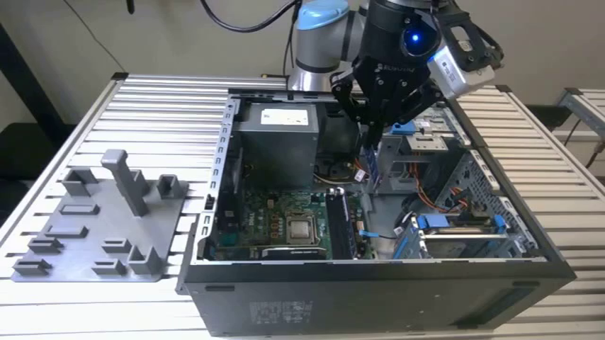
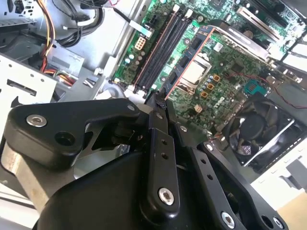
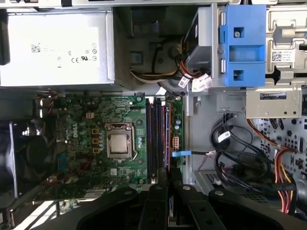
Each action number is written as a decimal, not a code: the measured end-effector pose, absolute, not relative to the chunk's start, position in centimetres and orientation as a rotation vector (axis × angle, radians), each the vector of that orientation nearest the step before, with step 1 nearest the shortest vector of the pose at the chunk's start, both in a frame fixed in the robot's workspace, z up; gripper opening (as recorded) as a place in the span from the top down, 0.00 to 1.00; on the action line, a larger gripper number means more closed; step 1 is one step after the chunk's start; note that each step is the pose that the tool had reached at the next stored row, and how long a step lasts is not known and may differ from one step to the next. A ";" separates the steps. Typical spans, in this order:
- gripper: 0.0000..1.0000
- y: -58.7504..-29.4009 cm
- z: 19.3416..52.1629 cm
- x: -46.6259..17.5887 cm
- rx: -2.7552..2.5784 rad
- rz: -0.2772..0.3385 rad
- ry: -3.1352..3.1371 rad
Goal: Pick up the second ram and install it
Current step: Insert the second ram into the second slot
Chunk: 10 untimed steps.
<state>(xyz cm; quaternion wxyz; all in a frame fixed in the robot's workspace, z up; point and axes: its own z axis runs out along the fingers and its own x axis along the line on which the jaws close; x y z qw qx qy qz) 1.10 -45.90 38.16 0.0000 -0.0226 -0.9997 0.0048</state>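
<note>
Above the open case [image 1: 378, 297], the gripper [image 3: 168, 183] seemingly pinches the second ram [image 3: 168, 173], narrow-jawed, lengthwise along the slots [image 3: 157, 134].

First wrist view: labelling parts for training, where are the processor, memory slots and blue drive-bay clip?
processor [image 3: 118, 145], first wrist view, middle of its silver lid.
memory slots [image 3: 156, 134], first wrist view, midway along the dark slots.
blue drive-bay clip [image 3: 242, 48], first wrist view, centre of its face.

No wording can be read. A white printed label [image 3: 53, 48] with approval marks lies on the power supply [image 1: 274, 149], well beyond the fingers [image 3: 159, 201]. A small barcode label [image 3: 280, 56] sits on the drive cage [image 3: 288, 26], well apart from them.
</note>
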 end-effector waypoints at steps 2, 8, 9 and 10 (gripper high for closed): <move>0.86 -45.9 38.0 1.1 -0.071 0.015 -3.141; 0.86 -45.9 37.5 1.1 -0.071 0.015 -3.141; 0.86 -45.9 37.4 1.1 -0.071 0.015 -3.141; 0.86 -45.9 37.3 1.1 -0.071 0.015 -3.141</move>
